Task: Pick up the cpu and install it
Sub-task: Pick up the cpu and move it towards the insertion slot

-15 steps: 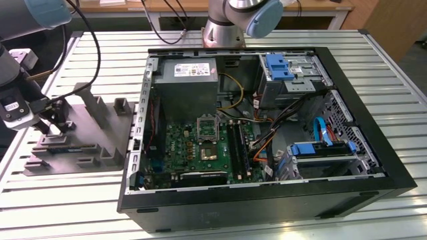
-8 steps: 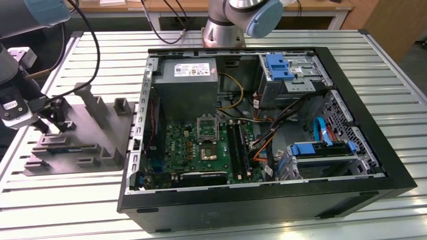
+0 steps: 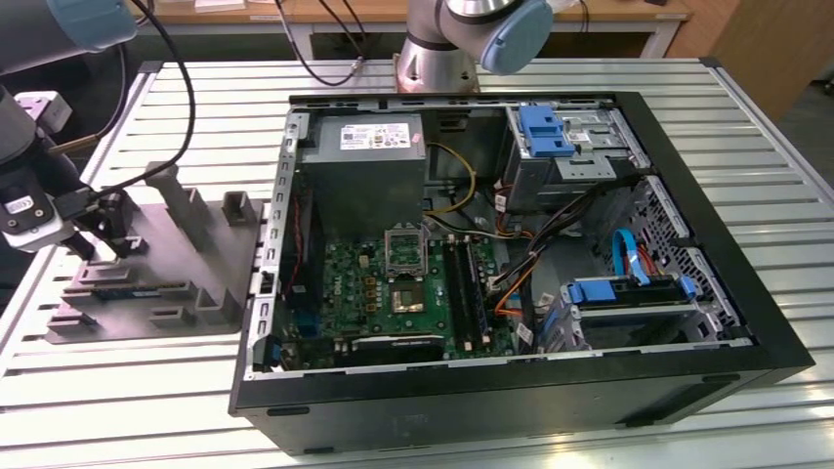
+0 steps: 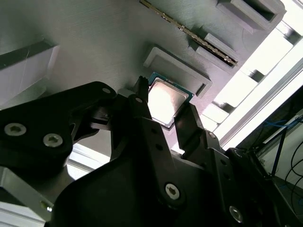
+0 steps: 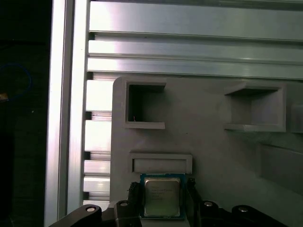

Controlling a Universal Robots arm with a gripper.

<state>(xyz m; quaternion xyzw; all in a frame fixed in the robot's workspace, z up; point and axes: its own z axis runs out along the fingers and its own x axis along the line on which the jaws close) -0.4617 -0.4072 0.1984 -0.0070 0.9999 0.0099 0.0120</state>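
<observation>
The cpu (image 5: 162, 197), a small square chip with a dull silvery top, lies on the grey parts tray (image 5: 208, 156) just beside a low rectangular holder (image 5: 161, 163). My gripper (image 5: 162, 201) has one black finger against each of two opposite edges of the cpu (image 4: 163, 101), so it stands shut on the chip; the gripper (image 4: 163, 104) looks the same in both wrist views. In the exterior view my gripper (image 3: 111, 246) is low over the tray (image 3: 195, 244) at that view's left, well apart from the motherboard's dark square socket (image 3: 405, 297) inside the open computer case.
The open case (image 3: 521, 391) fills the middle and the exterior view's right, with a grey power-supply box (image 3: 371, 156), cables and drive bays. A long thin memory stick (image 4: 189, 33) lies on the tray near raised holders (image 5: 144, 106). Slatted aluminium table (image 3: 104, 391) lies all around.
</observation>
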